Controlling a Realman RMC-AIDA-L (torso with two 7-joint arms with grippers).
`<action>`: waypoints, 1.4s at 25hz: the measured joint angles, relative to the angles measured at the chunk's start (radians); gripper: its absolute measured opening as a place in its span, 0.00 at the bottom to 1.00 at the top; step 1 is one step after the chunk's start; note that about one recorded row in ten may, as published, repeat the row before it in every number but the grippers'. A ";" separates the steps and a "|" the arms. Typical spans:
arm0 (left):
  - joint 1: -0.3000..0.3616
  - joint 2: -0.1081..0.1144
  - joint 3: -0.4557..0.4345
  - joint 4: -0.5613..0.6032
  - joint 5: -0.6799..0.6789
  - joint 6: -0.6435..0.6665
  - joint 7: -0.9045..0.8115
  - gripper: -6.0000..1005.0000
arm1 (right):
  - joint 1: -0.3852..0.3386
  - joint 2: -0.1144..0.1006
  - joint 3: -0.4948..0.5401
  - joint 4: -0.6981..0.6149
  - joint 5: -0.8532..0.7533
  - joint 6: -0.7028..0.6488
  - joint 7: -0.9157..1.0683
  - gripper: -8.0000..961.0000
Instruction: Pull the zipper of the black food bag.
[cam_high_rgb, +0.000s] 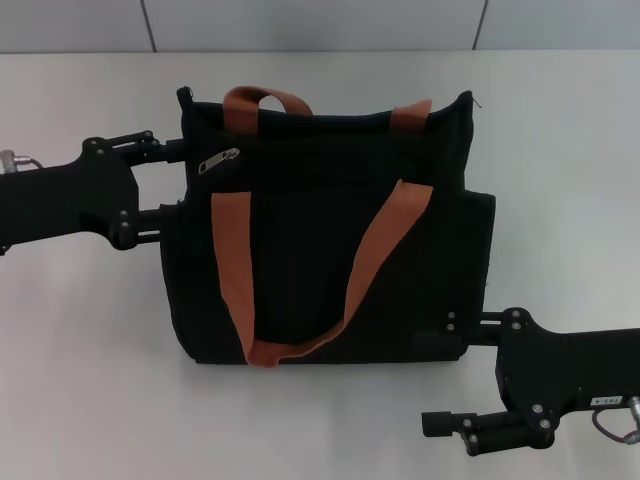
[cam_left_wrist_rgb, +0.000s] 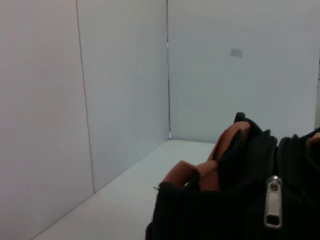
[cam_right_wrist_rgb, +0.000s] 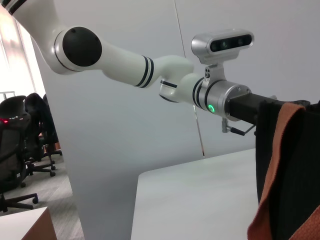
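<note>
My left hand is at the bag's left edge, its two fingers reaching onto the black fabric on either side of the upper corner; they sit spread, but where the tips meet the cloth is hidden, so I cannot tell whether they pinch it. My right hand is at the bag's near right corner, fingers parted: one lies against the bag's lower edge, the other points out over the bare bench just clear of it, gripping nothing.

The bench is a plain, pale, matte top. Behind it stands a light wall of panels with thin dark seams. My right wrist view shows my white left arm with black rings and a silver camera mounted on it, a green light on the wrist, and beyond the partition a grey floor with dark office chairs.

The bag lies in the middle of the bench between my two hands. It is a boxy black fabric tote with two orange-brown straps: one loops down across the front face, the other arches over the far edge. The zipper is a small silver tab near the bag's upper left, lying slantwise on the black zipper line, close to my left hand. In the left wrist view it hangs straight down against ribbed black cloth.
</note>
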 joint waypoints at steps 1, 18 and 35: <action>0.000 -0.005 0.000 0.000 0.000 -0.019 0.017 0.75 | 0.000 0.000 0.000 0.000 0.000 0.000 0.000 0.78; 0.001 -0.002 0.000 0.004 -0.001 0.010 0.022 0.28 | 0.000 0.000 0.001 0.000 0.002 -0.004 0.003 0.78; 0.035 -0.025 -0.087 0.004 -0.013 0.088 0.104 0.03 | 0.002 0.001 0.001 0.001 0.096 -0.071 0.043 0.77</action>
